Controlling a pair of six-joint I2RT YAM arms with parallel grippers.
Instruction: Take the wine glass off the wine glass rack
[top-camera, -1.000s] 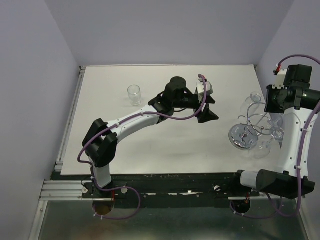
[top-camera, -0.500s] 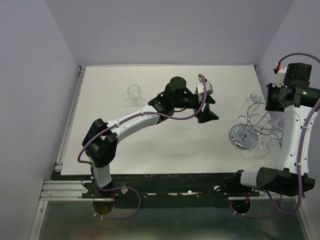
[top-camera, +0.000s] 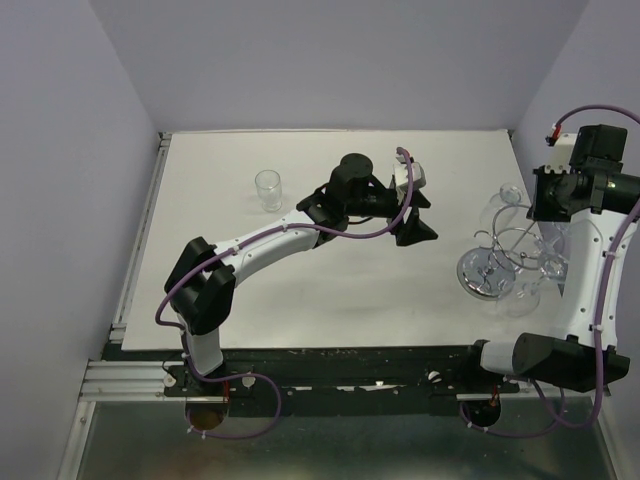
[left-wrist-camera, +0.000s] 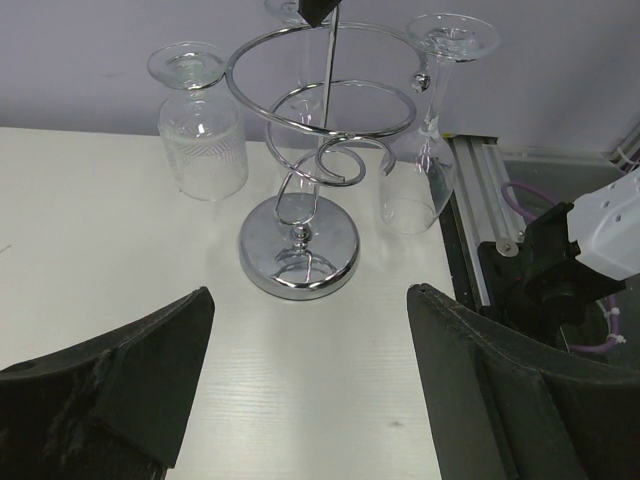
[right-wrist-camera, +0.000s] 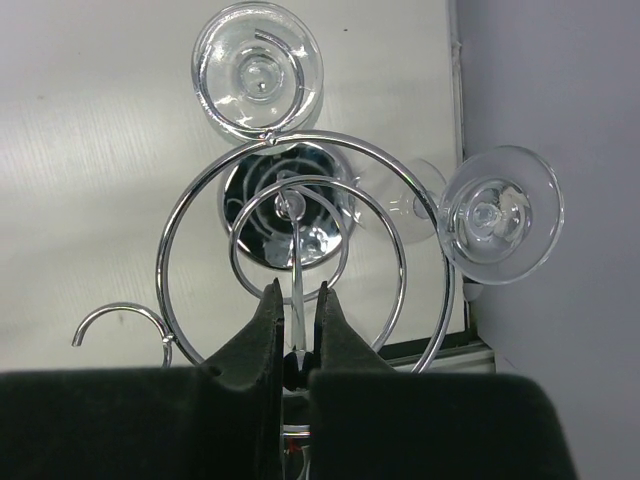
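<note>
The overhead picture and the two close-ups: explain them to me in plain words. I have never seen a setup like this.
The machine is two robot arms bolted at the near edge of a table. The overhead picture looks down on both; each close-up comes from a camera on one wrist, with its own claw at the bottom. On the table stand a chrome wine glass rack, wine glasses hanging upside down from its loops, and a small clear glass standing alone. The left claw is wide open, empty, facing the rack. The right claw reaches down from above, pinched on a thin upright rod, apparently the rack's centre post, not a glass.
</note>
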